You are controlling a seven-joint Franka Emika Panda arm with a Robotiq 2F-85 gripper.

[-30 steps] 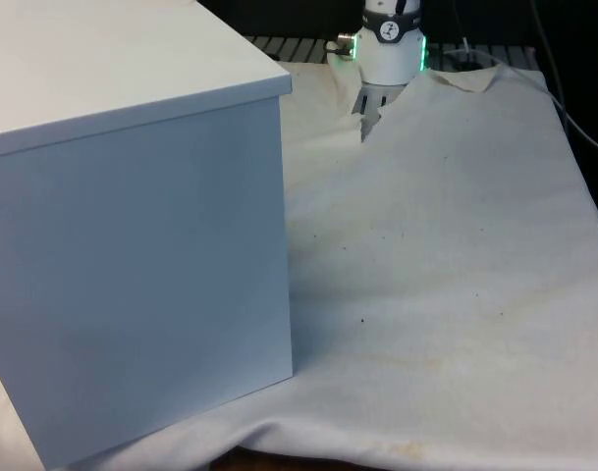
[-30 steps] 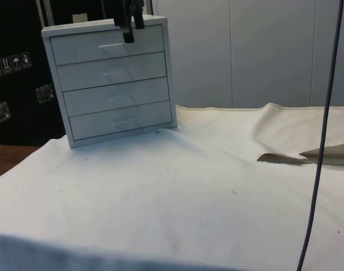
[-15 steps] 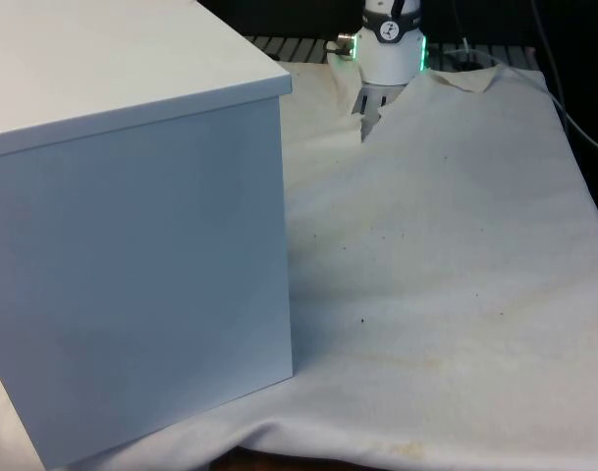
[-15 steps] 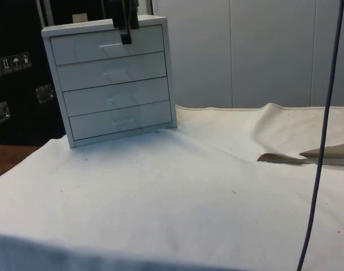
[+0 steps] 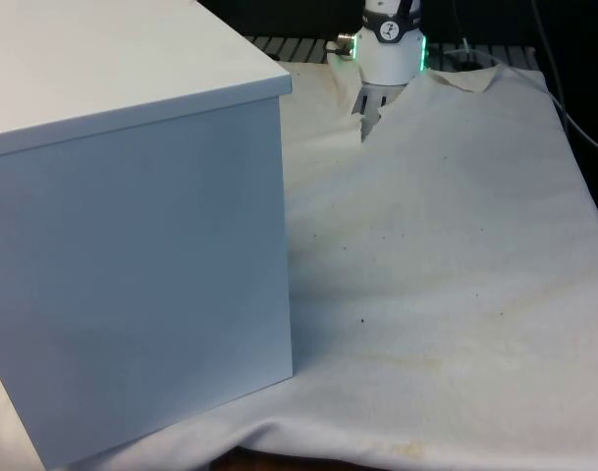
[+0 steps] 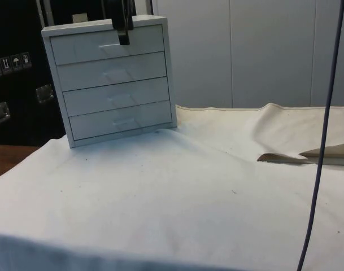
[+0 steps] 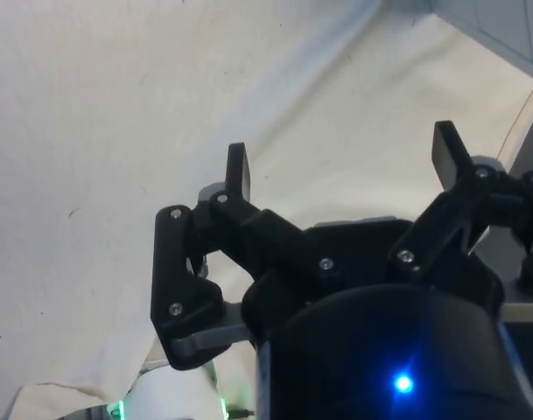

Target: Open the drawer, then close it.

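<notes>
Risk lies in a missed grab: the jaws [image 7: 345, 166] stand released, up at the top drawer [image 6: 107, 44] of the white chest [image 6: 112, 79] at the table's [image 6: 177, 197] far corner in the side view, and could slide off its slim handle [image 6: 112, 45]. Nothing blocks the drawer fronts; a grey cable [image 6: 321, 135] hangs well apart.

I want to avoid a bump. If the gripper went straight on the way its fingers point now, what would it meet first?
Probably the white cloth in front of the chest of drawers. The open gripper points down past the top drawer; how close it hangs to the drawer fronts is unclear.
</notes>
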